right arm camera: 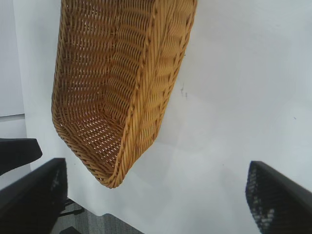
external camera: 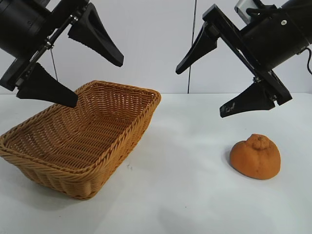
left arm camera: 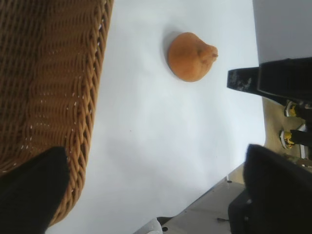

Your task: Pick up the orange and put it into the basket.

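A: Item one, the orange [external camera: 255, 157]. Location?

B: On the white bench [external camera: 195, 195], toward the right side in the outside view, sitting alone, knobby bump up. Well apart from the basket [external camera: 122, 141], which stands on the left, nothing inside it as far as shown.

A: Item two, right gripper [external camera: 212, 83].

B: Raised above and a little behind the orange, angled downward, jaws wide apart, holding nothing.

A: Item three, left gripper [external camera: 85, 66].

B: Hanging over the far end of the basket, jaws likewise wide apart, nothing in them.

A: Step in hand?

B: By my reading, the approach to the orange; no grasp made yet. The right gripper is the nearer one. It would do well to come down so the jaws straddle the broad middle of the fruit, below the bump, and close gently; the skin is bumpy and the shape lopsided, so a hold too near the top could slip or roll it.

A: Surface and room?

B: Bench plain white, smooth, a few tiny specks. Behind it a pale wall with a thin dark vertical line [external camera: 191, 46].
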You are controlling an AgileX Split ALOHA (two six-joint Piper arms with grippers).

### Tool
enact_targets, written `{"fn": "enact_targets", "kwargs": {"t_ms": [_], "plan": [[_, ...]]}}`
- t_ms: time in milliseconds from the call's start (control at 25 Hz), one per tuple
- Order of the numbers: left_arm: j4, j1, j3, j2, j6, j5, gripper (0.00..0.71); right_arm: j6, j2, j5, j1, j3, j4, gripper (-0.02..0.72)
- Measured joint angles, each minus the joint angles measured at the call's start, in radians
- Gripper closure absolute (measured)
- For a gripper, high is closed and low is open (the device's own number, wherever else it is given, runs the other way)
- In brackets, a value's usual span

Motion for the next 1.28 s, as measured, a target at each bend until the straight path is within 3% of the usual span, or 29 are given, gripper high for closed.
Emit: {"fn": "enact_targets", "kwargs": {"t_ms": [520, 720, 920, 1120, 1280], "plan": [[0.000, 0.002, 0.000, 0.000, -0.005, -0.031, 0.017, 0.000, 0.000, 0.000, 0.000, 0.000, 0.000, 0.022], [0.008, 0.055, 0.000, -0.029, -0.076, 0.005, 0.017, 0.000, 0.000, -0.002, 0.000, 0.000, 0.000, 0.022], [0.141, 0.114, 0.000, -0.110, -0.364, 0.067, 0.017, 0.000, 0.000, -0.003, 0.000, 0.000, 0.000, 0.022], [0.413, 0.088, 0.027, -0.143, -0.688, 0.115, 0.017, 0.000, 0.000, -0.008, 0.000, 0.000, 0.000, 0.022], [0.571, 0.037, 0.069, -0.143, -0.969, 0.071, 0.017, 0.000, 0.000, -0.012, 0.000, 0.000, 0.000, 0.022]]}}
